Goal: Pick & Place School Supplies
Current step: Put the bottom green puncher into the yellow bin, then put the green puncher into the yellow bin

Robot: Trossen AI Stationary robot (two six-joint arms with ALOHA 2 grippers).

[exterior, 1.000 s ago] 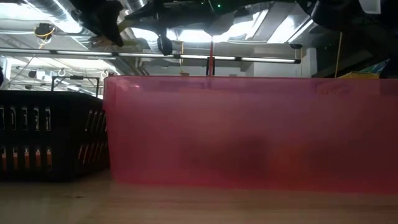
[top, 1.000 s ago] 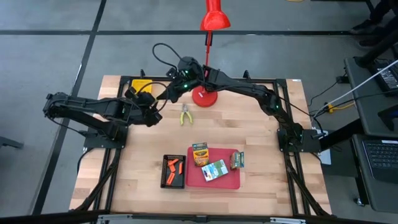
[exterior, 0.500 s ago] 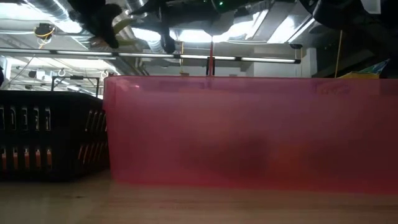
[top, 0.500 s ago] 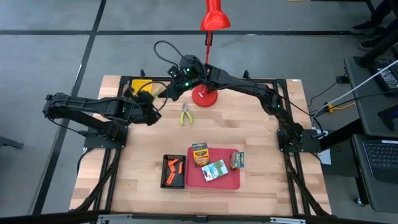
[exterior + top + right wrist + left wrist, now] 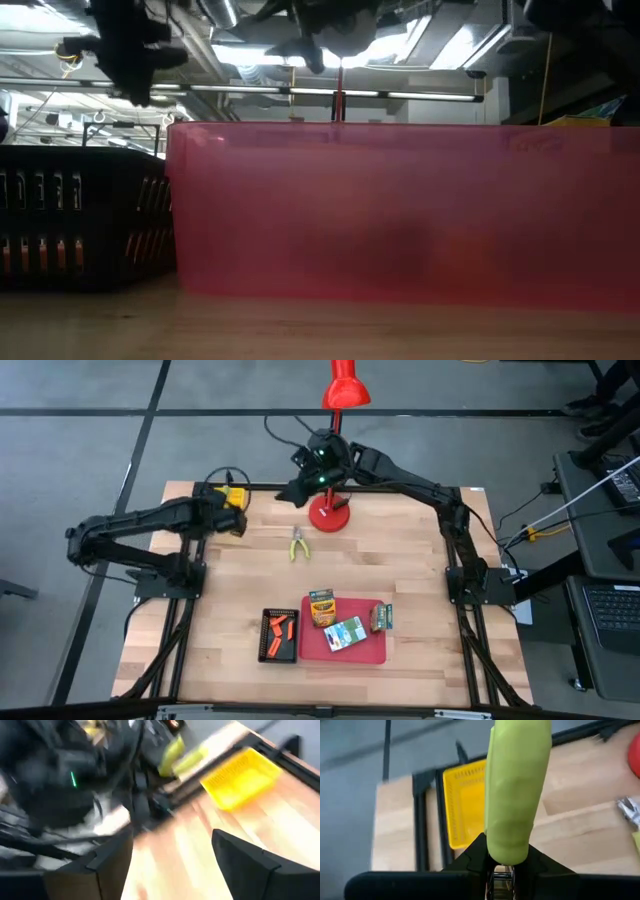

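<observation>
My left gripper (image 5: 232, 512) hangs over the yellow tray (image 5: 226, 494) at the far left, shut on pliers with yellow-green handles (image 5: 516, 785). My right gripper (image 5: 291, 491) stands open next to the red lamp's base (image 5: 330, 515), with nothing between its fingers (image 5: 167, 862). Three crayon boxes (image 5: 321, 607) (image 5: 345, 632) (image 5: 381, 617) lie on the red tray (image 5: 372, 652). Orange sticks (image 5: 280, 627) lie in the black tray (image 5: 268, 650). The scissors-like tool (image 5: 297, 544) lies flat on the wood. My left gripper pinches one end of the pliers between its two fingers. The rest of the pliers runs on past the fingertips, in line with them. It is lifted clear, above the yellow tray and the wood.
The red lamp's post (image 5: 334, 430) rises at the far middle, close to my right arm. In the low view the red tray's wall (image 5: 400, 210) and the black tray (image 5: 80, 230) fill the foreground. Bare wood (image 5: 420, 560) lies between the lamp and the trays.
The two grippers stood close together left of the lamp and have parted. My left gripper has swung toward the far left corner, over the yellow tray, taking the pliers along. My right gripper has drawn back toward the far edge and the lamp.
</observation>
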